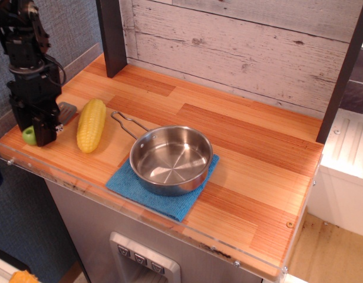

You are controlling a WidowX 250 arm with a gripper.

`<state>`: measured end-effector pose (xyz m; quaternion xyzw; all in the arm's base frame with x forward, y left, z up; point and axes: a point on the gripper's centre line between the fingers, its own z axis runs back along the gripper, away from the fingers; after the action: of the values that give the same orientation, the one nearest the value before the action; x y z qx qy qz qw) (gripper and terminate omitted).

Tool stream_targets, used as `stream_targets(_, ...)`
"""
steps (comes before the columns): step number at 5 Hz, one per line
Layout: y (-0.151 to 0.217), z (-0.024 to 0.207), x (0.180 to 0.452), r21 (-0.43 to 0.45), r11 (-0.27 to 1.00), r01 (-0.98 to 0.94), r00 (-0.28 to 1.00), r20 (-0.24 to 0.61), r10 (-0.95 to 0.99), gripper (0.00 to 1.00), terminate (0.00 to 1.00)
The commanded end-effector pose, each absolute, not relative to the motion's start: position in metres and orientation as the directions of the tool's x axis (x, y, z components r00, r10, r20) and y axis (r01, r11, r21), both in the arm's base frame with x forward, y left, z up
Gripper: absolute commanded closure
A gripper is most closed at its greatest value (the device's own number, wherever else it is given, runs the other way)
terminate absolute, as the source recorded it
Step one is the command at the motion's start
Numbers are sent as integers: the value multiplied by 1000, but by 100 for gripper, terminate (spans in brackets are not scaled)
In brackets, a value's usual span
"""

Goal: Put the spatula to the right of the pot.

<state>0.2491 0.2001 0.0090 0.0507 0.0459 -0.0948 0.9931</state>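
Observation.image view, high angle over a wooden bench [240,147] w/ a whitewashed plank wall behind. Black arm at far left, its gripper [43,131] down low at the bench's left end, right over the spatula [65,111]. Gripper body hides most of the spatula: only a bit of grey blade shows on its right side and a bit of green handle on its left, so can't tell whether the jaws are spread, closed, or pinching it. Spatula sits at the far-left edge, left of the pot [171,159] and well apart from it. Yellow corn cob [91,124] lies just beside the gripper, btw it and the pot. Pot is upright, nothing inside, resting on a blue cloth [143,191] near the front edge; its wire handle points back-left toward the corn. Bench to the pot's right is bare wood.
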Motion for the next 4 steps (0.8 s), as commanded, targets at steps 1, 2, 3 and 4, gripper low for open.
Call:
stream_targets(1, 196, 38, 240, 183, 983, 7, 1000, -9, -6, 100, 0)
stream_targets(2, 184, 72, 225, 244, 948, -205, 979, 76, 192, 100, 0)
stream_targets(3, 132, 112, 239, 267, 936, -231, 962, 204, 180, 100, 0)
stream_targets(4, 88, 111, 262, 96, 991, -98, 948, 311, 64, 100, 0)
